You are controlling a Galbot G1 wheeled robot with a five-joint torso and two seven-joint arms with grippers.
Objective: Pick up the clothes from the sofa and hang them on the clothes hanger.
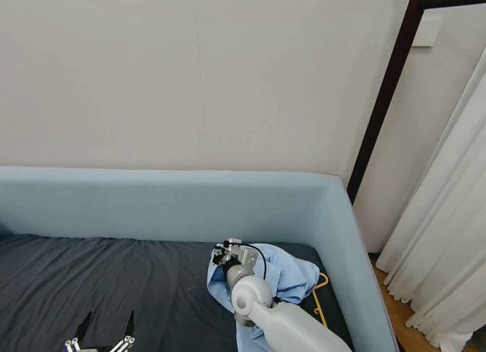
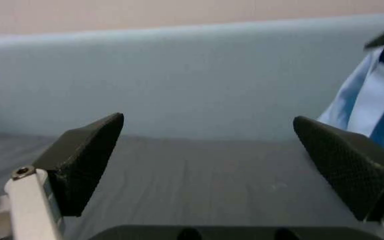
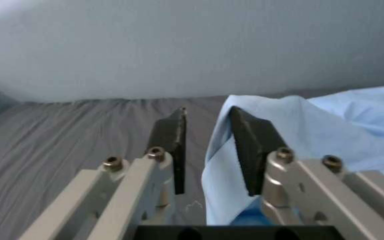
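Observation:
A light blue garment (image 1: 292, 272) lies bunched at the right end of the sofa's dark grey seat (image 1: 114, 268). Part of a yellow hanger (image 1: 320, 300) pokes out beside it. My right gripper (image 1: 226, 253) sits at the garment's left edge. In the right wrist view the right gripper (image 3: 209, 114) has its fingers nearly together, with a fold of the garment (image 3: 312, 130) against the right finger. My left gripper (image 1: 108, 322) hangs open over bare seat at the lower left. The left gripper (image 2: 209, 122) holds nothing, and the garment (image 2: 372, 95) shows off to one side.
The sofa's pale blue backrest (image 1: 167, 204) and right armrest (image 1: 353, 261) wall in the seat. A dark rack pole (image 1: 387, 86) leans up the wall behind the sofa's right end. White curtains (image 1: 448, 238) hang at the far right over a wood floor.

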